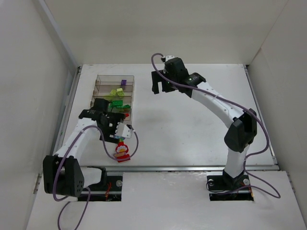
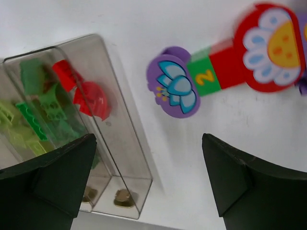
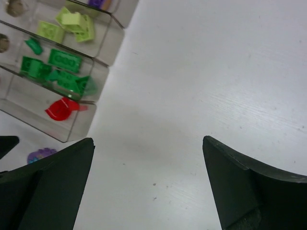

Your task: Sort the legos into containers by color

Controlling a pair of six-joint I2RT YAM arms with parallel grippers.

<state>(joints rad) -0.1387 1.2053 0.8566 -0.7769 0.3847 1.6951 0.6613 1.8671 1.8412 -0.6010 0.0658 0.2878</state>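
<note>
The clear tray (image 1: 133, 91) stands at the left and holds the sorted legos: purple (image 1: 123, 83), lime (image 1: 116, 92), dark green (image 1: 115, 103) and red (image 1: 125, 115), each colour in its own compartment. The flower-topped piece (image 1: 123, 151) lies on the table just in front of the tray. My left gripper (image 1: 119, 138) hangs open and empty between the tray's near end and that piece. In the left wrist view the piece (image 2: 225, 67) lies ahead, beyond my gripper (image 2: 148, 177), with the red bricks (image 2: 88, 96) to the left. My right gripper (image 1: 160, 87) is open and empty, right of the tray.
White walls enclose the table on the left, back and right. The right wrist view shows the tray (image 3: 103, 57) at the upper left, bare white table under the gripper (image 3: 148, 182), and a purple bit of the flower piece (image 3: 41, 155) at the left edge.
</note>
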